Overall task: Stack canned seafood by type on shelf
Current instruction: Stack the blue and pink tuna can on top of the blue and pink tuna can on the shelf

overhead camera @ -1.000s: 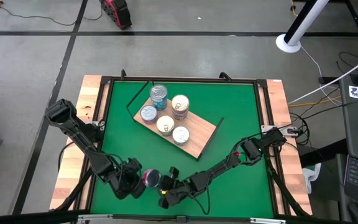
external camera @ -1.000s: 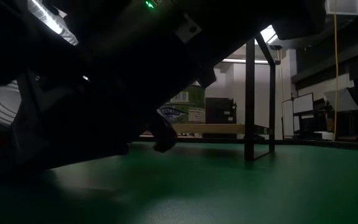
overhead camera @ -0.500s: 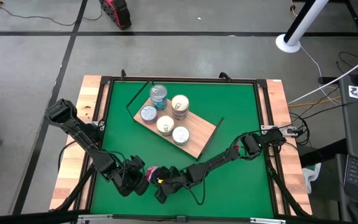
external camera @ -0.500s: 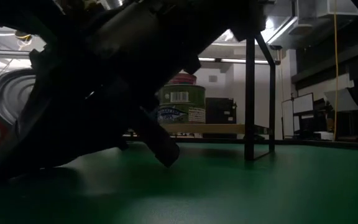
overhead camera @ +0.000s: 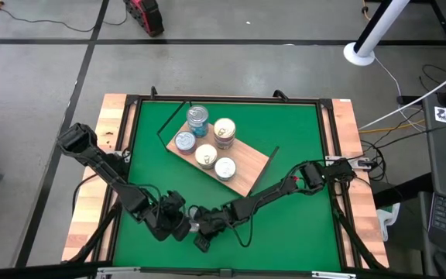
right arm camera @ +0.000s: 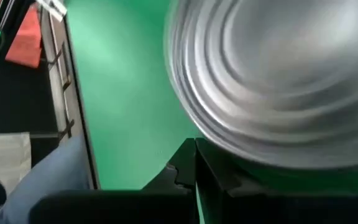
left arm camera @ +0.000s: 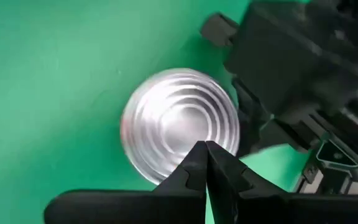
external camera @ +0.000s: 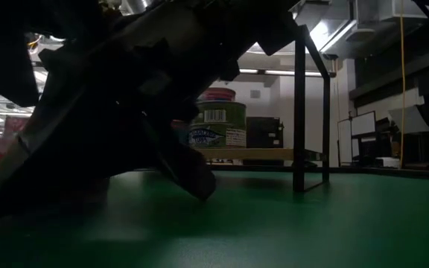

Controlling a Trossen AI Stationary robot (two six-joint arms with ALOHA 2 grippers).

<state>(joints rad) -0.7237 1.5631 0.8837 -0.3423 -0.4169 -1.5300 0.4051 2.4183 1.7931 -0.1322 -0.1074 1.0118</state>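
One tin shows its ringed silver end (left arm camera: 178, 122) in the left wrist view, and the same end shows large and blurred (right arm camera: 278, 74) in the right wrist view. It sits on the green mat near the table's near edge, almost hidden between both grippers in the high view. My left gripper (overhead camera: 175, 222) is shut beside it on the left (left arm camera: 205, 149). My right gripper (overhead camera: 202, 231) is shut beside it on the right (right arm camera: 196, 148). The shelf (overhead camera: 242, 172), a wood-grain board, lies mid-table and bears several tins (overhead camera: 206, 156), including a two-tin stack (overhead camera: 197, 116). My left gripper comes at the tin from above, slanting, its shut fingertips (left arm camera: 194, 163) over the rim of the silver end (left arm camera: 180, 149); I cannot tell whether they touch. My right gripper's shut fingertips (right arm camera: 185, 163) stand at the edge of the same end (right arm camera: 229, 146); whether they touch cannot be told either.
A dark wire frame stands at the shelf's two ends (overhead camera: 172, 118) (overhead camera: 263, 172), and one upright shows in the low view (external camera: 299, 119). Pale wooden rails (overhead camera: 113, 132) border the mat. Open green mat lies on the table's right side (overhead camera: 300, 139).
My right gripper turned and shifted slightly toward the table's near edge. My left gripper shifted slightly right toward the tin. The pink-red tin, plain in the high view before, is now covered by both grippers; in the low view it tipped, then blurred.
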